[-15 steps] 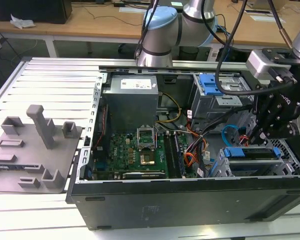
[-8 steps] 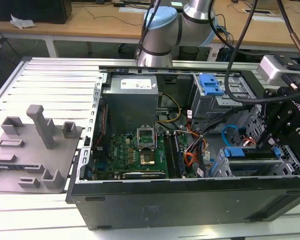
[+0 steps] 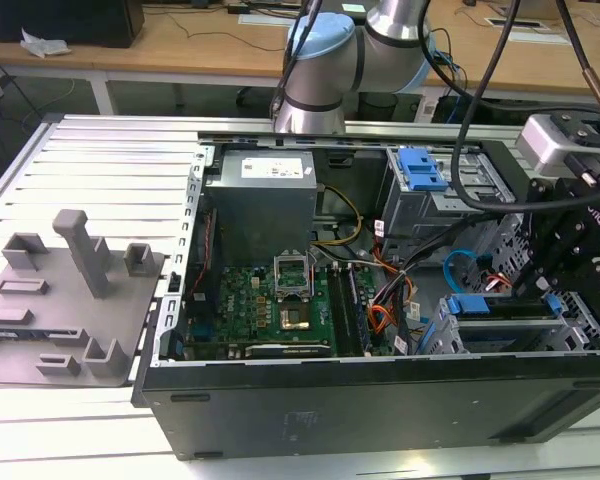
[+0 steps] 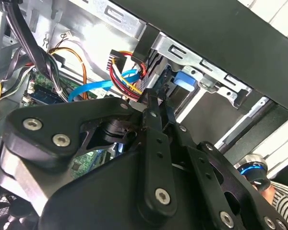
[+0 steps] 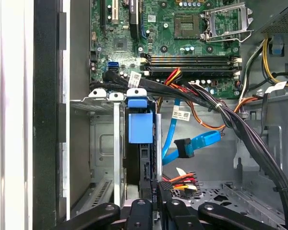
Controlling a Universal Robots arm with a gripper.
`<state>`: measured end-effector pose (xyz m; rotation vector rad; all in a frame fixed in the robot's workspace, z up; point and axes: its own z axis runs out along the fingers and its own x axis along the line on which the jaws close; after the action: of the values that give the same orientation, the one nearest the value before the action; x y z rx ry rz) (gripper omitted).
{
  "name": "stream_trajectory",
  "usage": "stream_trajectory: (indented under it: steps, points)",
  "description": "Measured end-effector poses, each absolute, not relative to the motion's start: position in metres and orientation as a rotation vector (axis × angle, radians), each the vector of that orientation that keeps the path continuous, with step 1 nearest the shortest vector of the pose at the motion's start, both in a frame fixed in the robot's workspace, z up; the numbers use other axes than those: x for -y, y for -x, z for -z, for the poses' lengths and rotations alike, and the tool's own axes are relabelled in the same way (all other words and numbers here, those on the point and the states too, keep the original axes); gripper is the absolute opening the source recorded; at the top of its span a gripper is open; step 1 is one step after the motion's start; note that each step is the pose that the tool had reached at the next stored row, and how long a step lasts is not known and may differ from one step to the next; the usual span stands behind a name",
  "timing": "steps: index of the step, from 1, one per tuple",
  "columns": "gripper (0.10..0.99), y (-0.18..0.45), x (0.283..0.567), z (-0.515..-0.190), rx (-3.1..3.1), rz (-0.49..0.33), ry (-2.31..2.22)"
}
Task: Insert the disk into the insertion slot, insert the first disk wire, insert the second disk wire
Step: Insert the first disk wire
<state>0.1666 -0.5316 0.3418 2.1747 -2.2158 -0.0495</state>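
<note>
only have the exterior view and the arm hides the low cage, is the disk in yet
Observer: yes, the first wrist view shows the disk inside the insertion slot.
Operator: blue wire plugged in
Observer: no, the second disk wire ends in a dark plug lying loose beside the disk.
Operator: what's the arm working on
Observer: the tool is at the black plug of the first disk wire, by the disk's end.

We are seeing a bright blue frame on the disk [image 5: 140,128], a light-blue second disk wire [image 5: 197,143] with a dark plug, and a red, yellow, orange and black first disk wire [image 5: 182,178]. In the exterior view we are seeing a green motherboard [image 3: 270,305] inside the black computer case [image 3: 380,400], and a pale grey fixture plate [image 3: 60,300] at nine o'clock from it.
</note>
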Motion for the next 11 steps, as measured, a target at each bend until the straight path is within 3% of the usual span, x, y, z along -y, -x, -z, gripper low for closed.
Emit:
stream_trajectory:
  steps: [11]
  points:
    - [0.176, -0.1695, 0.5361, -0.3361, 2.216, 0.054, -2.175]
